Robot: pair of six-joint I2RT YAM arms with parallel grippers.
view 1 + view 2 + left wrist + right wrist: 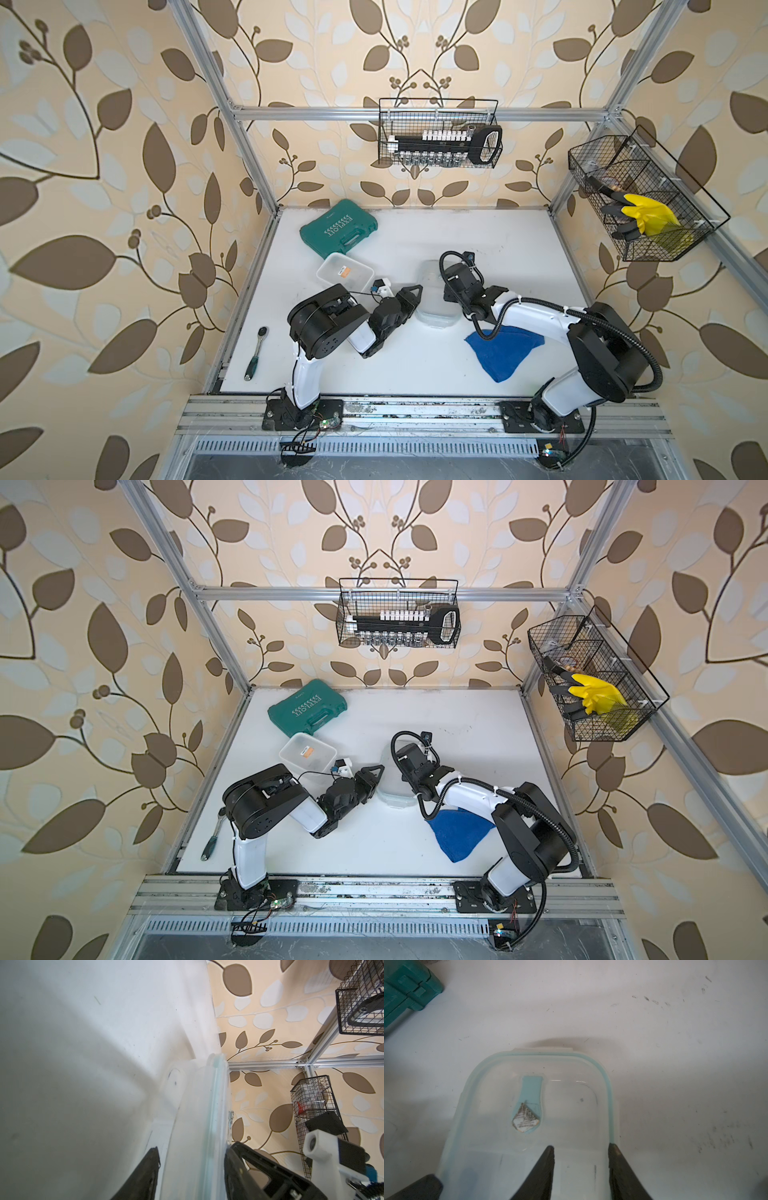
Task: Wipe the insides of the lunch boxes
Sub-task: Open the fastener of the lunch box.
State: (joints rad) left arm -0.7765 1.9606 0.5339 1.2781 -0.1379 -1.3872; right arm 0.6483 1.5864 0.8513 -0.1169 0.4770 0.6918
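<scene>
A green tool case (338, 228) is lying at the back of the white bench (519, 249), showing the word EXPLOIT in pale letters. Just in front of the case an open clear lunch box (323, 274) is sitting, carrying an orange label (345, 272) too small to read. Farther from the case, toward the robot's right, a lidded lunch box (434, 309) is resting, its lid (571, 1105) wearing a diamond sticker (525, 1119) with unreadable print. The left gripper (191, 1155) is straddling this box's rim, jaws parted; the right gripper (580, 1147) is spanning the lid's edge likewise. Whether either is clamping, I cannot tell. A blue cloth (503, 353) is lying beyond that box from the case
</scene>
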